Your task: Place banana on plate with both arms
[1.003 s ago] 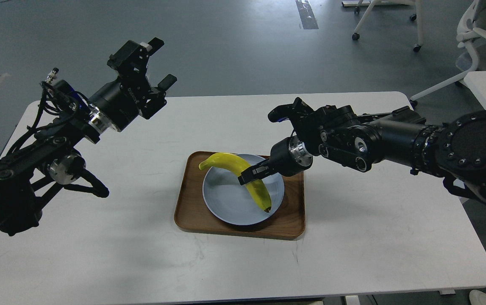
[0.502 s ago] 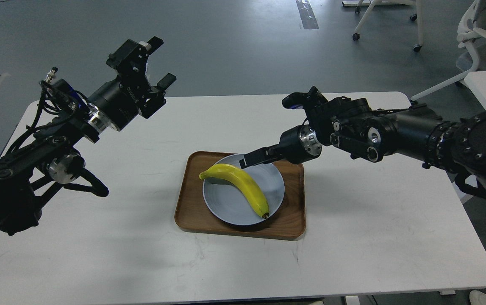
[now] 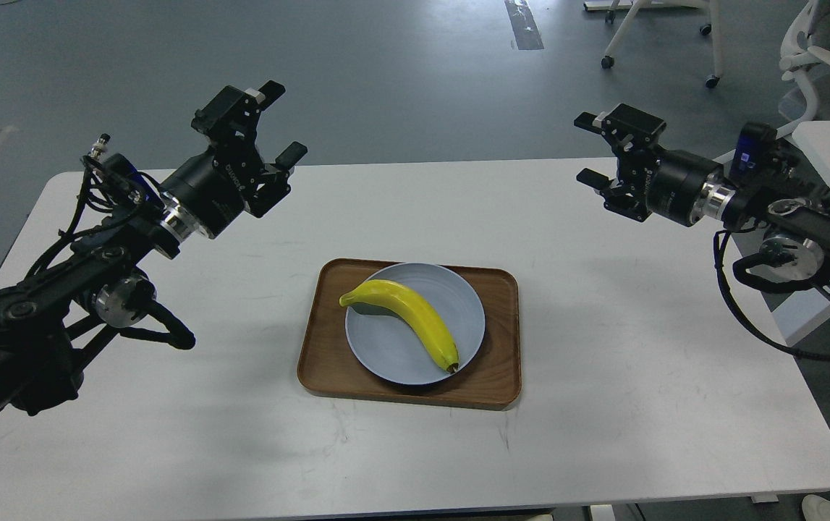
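Grey floor lies behind a white worktop, where one wooden tray carries one plate. One banana lies across that plate, dark tip toward the near rim, so the placing looks done. Two arms hang high and well apart from it (likely clear of the dish): left gripper with fingers spread and empty, right gripper likewise spread, holding nothing.
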Controlling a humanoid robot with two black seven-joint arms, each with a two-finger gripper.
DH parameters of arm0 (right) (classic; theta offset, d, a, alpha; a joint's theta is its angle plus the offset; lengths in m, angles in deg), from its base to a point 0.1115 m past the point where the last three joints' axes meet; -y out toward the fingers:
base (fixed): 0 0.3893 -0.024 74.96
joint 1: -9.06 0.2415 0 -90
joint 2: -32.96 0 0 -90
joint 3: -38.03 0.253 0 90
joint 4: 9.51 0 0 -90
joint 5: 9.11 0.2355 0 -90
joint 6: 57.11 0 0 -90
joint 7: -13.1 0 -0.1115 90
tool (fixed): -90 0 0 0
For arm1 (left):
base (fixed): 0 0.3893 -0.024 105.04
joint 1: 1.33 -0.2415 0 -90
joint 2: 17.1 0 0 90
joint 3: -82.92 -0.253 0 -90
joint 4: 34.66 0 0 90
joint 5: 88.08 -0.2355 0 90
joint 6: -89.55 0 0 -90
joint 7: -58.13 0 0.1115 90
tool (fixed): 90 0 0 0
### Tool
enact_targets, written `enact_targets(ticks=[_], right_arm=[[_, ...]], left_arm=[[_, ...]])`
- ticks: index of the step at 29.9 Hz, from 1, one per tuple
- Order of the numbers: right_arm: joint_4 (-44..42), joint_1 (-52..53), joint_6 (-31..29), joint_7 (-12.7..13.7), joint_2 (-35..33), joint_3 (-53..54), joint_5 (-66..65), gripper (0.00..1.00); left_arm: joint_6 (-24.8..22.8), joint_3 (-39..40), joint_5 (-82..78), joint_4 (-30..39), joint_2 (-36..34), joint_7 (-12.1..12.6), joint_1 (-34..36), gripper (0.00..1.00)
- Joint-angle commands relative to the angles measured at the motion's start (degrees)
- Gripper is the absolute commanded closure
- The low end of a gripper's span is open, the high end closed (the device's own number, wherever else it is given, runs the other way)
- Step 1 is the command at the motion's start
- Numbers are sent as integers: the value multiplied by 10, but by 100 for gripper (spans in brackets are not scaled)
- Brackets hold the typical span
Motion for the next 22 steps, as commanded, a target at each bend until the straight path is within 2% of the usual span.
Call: enact_targets(ticks=[1, 4, 10, 22], right_arm=[[-3, -58, 0, 0, 6, 78, 25, 1], [-24, -81, 0, 0, 30, 105, 28, 0], [-39, -83, 0, 0, 44, 117, 70, 0], [-79, -96, 0, 0, 100, 117, 78, 0]], left_arm=[[0, 29, 4, -6, 22, 0, -33, 2], [0, 58, 4, -29, 50, 0, -57, 2], [-2, 77, 5, -96, 85, 0, -64, 2], [-1, 77, 4, -106, 88, 0, -86, 2]])
